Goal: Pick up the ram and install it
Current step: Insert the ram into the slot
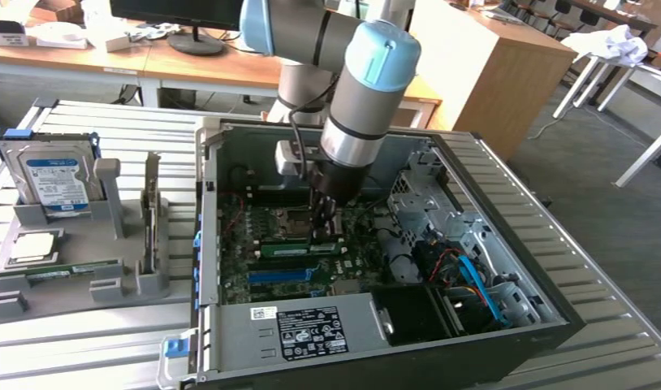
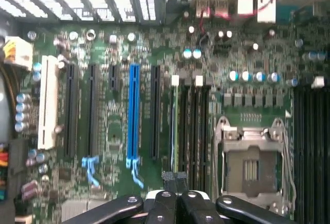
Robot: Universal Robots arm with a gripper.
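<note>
The ram (image 1: 298, 247) is a thin green stick standing on edge in a memory slot on the motherboard (image 1: 268, 276), inside the open computer case (image 1: 531, 280). My gripper (image 1: 323, 234) reaches straight down into the case and is shut on the stick's top edge near one end. In the wrist view the ram (image 2: 175, 126) shows edge-on as a narrow strip between dark slots, running up to my gripper (image 2: 175, 176). The black fingers (image 2: 166, 199) are pressed close together. The empty processor socket (image 2: 251, 167) lies beside the memory slots.
A grey holder (image 1: 114, 286) stands at the exterior view's left, outside the case. It carries a silver hard drive (image 1: 55, 175), a square processor chip (image 1: 32, 244) and another green stick (image 1: 62, 271). A power supply (image 1: 308, 329) and blue cables (image 1: 472, 276) crowd the case.
</note>
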